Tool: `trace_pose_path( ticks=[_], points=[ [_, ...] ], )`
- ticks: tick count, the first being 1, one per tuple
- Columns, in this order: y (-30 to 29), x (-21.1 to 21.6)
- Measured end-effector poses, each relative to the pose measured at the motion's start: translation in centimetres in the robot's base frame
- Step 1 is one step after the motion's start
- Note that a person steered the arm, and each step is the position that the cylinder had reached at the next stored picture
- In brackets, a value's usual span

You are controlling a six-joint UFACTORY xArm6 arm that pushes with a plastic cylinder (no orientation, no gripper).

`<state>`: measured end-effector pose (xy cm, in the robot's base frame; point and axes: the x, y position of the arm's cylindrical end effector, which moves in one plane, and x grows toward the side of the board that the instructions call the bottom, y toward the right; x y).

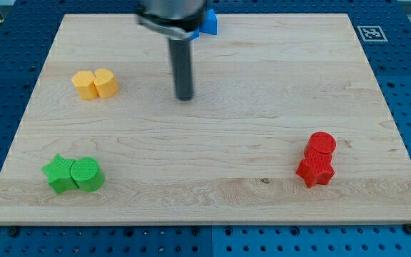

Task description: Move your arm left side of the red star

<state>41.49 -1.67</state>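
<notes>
At the view's left, near the bottom edge of the wooden board [212, 143], a green star [59, 174] sat touching a green cylinder [87, 173], and above them, toward the top left, two yellow blocks [95, 83] stood pressed side by side, their exact shapes hard to make out. Moving rightward, my tip [184, 98] rested on the board in the upper middle, well apart from every block, with bare wood all around it; being a plain rod, it had no jaws to open or close and it held nothing. Just behind the rod's upper part, at the board's top edge, a blue block [209, 22] showed only in part, its shape hidden. Far to the view's right, in the lower part of the board, the red star [315, 171] lay touching a red cylinder [321, 145] that sat just above it and slightly to its right. The star looked like a small, rigid, light piece that would slide readily on the smooth wood, so any brush against it would probably shift it, and perhaps nudge the cylinder too. Since the task only called for arriving at its left side, no contact seemed needed: I judged the tip should travel down and rightward over the open wood and stop just beside the star's left points, leaving it untouched.
</notes>
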Motion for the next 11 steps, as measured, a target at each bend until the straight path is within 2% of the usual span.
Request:
trace_pose_path(
  ticks=[1,4,5,6,8,9,11],
  points=[
    [2.6,1.3],
    [2.7,2.8],
    [3.8,5.3],
    [6.1,9.8],
    [9.0,13.5],
    [11.0,14.6],
    [11.1,14.1]
  ],
)
